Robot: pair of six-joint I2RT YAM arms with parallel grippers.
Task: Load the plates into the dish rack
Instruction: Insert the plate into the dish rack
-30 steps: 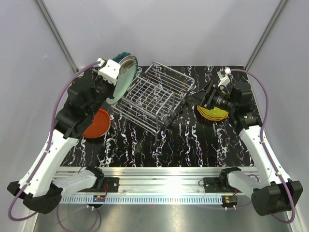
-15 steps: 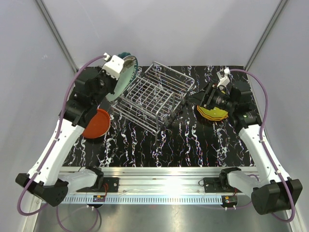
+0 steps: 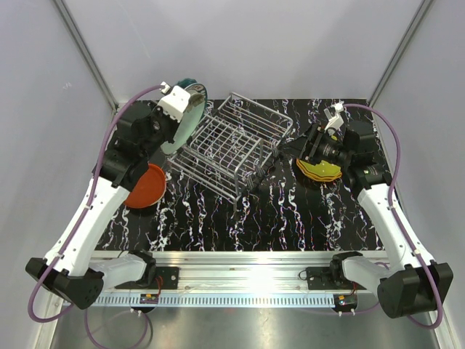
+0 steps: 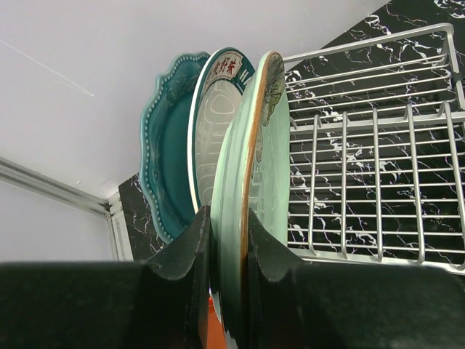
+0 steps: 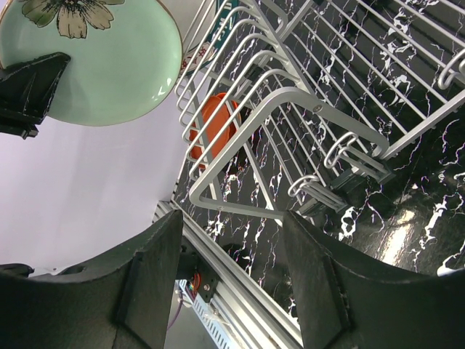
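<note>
My left gripper (image 3: 178,116) is shut on the rim of a mint green plate (image 3: 184,129), held on edge in the air by the left far corner of the dish rack (image 3: 232,145). In the left wrist view both fingers (image 4: 185,251) clamp that mint plate (image 4: 251,182); behind it stand a cream plate (image 4: 218,120) and a scalloped teal plate (image 4: 166,145), with the rack (image 4: 363,167) to the right. A red-orange plate (image 3: 145,185) lies on the table. My right gripper (image 3: 298,147) is open and holds nothing, just right of the rack above a yellow-green and orange stack (image 3: 322,172).
The black marbled table (image 3: 240,218) ends at an aluminium rail (image 3: 240,262) along the near edge. Grey walls enclose the back and sides. The right wrist view shows the mint plate in plain view and the red-orange plate through the rack's wires (image 5: 290,94).
The left arm has carried the mint plate a little back and to the right, closer to the rack's far-left corner. The right arm has barely moved.
</note>
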